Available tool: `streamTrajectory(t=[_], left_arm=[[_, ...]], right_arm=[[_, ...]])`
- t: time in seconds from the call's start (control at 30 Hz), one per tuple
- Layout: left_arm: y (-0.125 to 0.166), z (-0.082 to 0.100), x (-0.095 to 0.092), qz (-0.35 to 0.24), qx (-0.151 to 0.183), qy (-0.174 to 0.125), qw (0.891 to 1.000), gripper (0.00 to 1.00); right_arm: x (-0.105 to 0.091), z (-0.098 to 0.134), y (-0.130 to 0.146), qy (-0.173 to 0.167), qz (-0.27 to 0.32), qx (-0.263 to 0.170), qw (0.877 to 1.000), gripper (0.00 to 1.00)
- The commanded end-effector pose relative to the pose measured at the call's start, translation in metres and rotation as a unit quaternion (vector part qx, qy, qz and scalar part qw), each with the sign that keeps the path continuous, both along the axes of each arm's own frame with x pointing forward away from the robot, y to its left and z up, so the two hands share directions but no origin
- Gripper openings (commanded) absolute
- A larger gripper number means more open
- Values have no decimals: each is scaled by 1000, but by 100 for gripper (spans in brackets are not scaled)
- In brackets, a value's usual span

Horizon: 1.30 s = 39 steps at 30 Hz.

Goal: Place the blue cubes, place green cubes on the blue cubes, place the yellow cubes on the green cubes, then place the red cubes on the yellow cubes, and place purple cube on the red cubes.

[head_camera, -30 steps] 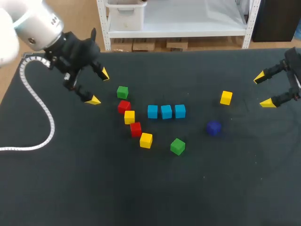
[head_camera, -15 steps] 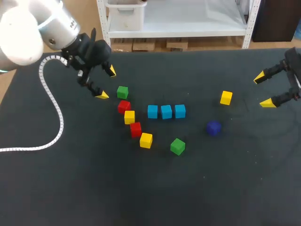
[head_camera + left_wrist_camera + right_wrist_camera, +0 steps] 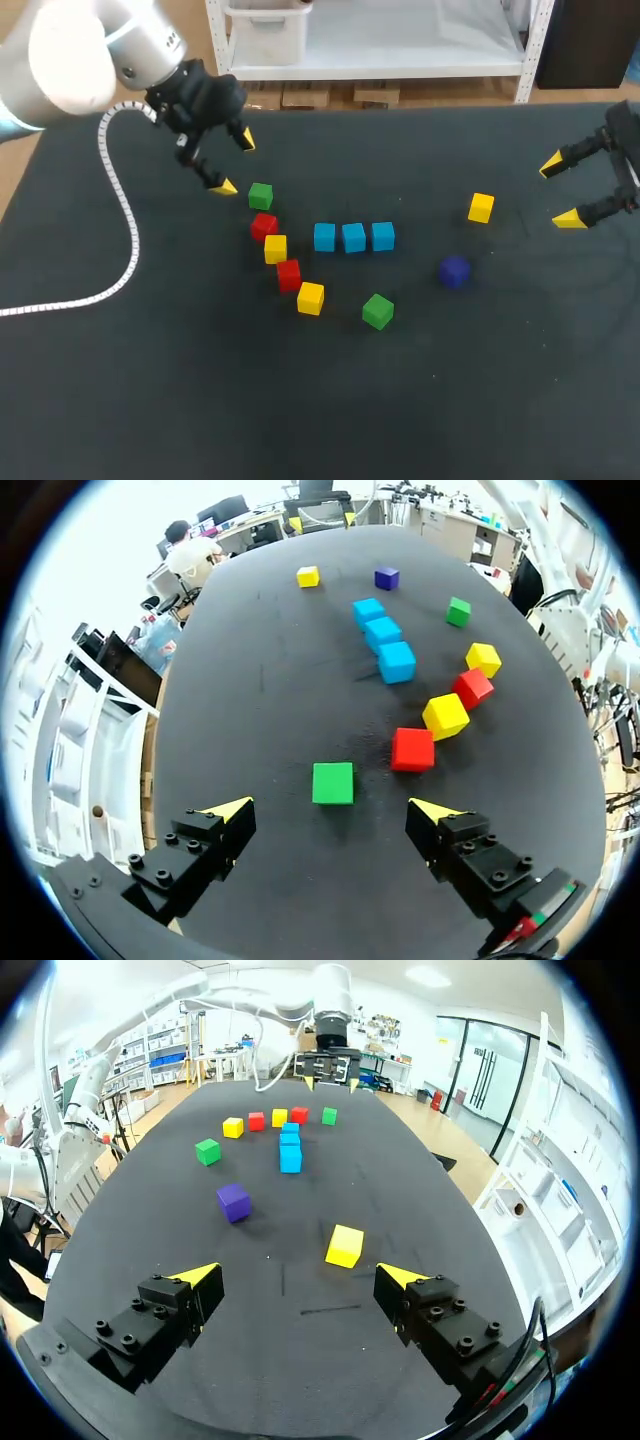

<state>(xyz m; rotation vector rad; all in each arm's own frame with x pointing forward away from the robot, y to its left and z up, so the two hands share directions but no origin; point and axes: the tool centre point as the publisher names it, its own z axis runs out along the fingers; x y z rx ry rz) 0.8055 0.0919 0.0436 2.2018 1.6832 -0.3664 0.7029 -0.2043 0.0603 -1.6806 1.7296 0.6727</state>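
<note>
- The table [image 3: 200, 380] is being shown in plain matt black, unpatterned.
- The blue cubes [image 3: 353, 237] are being seen in one light blue.
- The green cubes [image 3: 261, 195] are being shown bright green.
- The yellow cubes [image 3: 310, 298] and red cubes [image 3: 288, 274] are being shown in solid colour.
- The purple cube [image 3: 455, 271] is being seen as dark violet.
- The left gripper [image 3: 235, 163] and right gripper [image 3: 560, 192] are being shown black with yellow tips.
- The left arm [image 3: 90, 50] is being shown white and silver, its ribbed cable [image 3: 120, 215] white.

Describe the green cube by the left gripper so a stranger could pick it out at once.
On the dark table, left of the three blue cubes in the head view, runs a slanting line of red and yellow cubes. The green cube sits at that line's far end, ahead of the left gripper; the other green cube lies alone, nearer the camera.
</note>
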Motion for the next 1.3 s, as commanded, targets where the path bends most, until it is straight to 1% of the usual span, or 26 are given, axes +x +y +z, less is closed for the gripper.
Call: streamTrajectory(t=[0.03,0.07,0.63,0.7,0.77,0.83,0.9,0.93,1.03,1.23,1.3], left_arm=[[0,0,8,-22,-3,35,999,100],[0,2,7,-17,-3,36,999,100],[0,2,7,-17,-3,36,999,100],[0,-3,2,-2,0,41,999,100],[-2,-6,-2,7,-15,30,999,100],[-6,-9,-5,16,-17,27,999,100],[-10,-11,-10,27,-27,15,999,100],[-13,-12,-12,31,-23,9,999,100],[-17,-16,-18,37,-22,6,999,100],[-22,-23,-25,51,-11,11,999,100],[-22,-24,-26,58,-10,9,998,100]], right_arm=[[-1,0,0,-1,-1,0,1000,100],[-1,0,0,-1,-1,0,1000,100],[-1,0,0,-1,-1,0,1000,100],[-1,0,0,-1,-1,0,1000,100],[-1,0,0,-1,-1,0,1000,100],[-1,0,0,-1,-1,0,1000,100],[-1,0,0,-1,-1,0,1000,100],[-1,0,0,-1,-1,0,1000,100],[-1,0,0,-1,-1,0,1000,100],[-1,0,0,-1,-1,0,1000,100],[-1,0,0,-1,-1,0,1000,100]])
